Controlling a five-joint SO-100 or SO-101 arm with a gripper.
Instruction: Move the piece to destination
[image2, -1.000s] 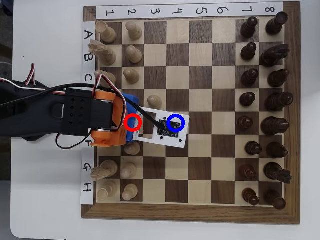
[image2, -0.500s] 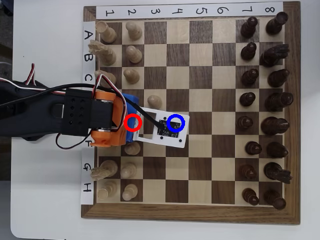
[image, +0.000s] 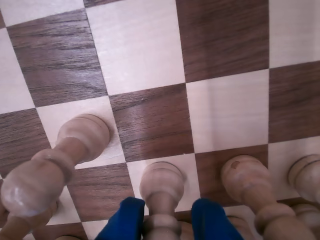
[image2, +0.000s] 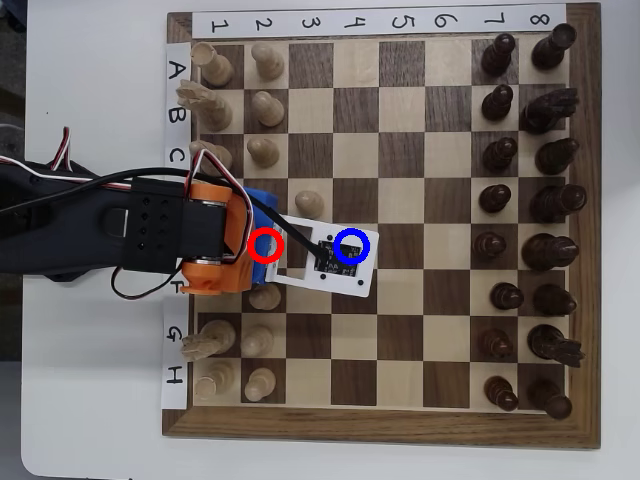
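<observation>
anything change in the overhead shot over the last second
Nothing visibly changed. The arm sits at the same spot over the board's left side, and the red ring, blue ring and all pieces are where they were.

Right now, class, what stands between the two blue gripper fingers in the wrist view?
In the wrist view, the cream pawn stands between the blue fingers of the gripper; no other piece is in that gap.
</observation>
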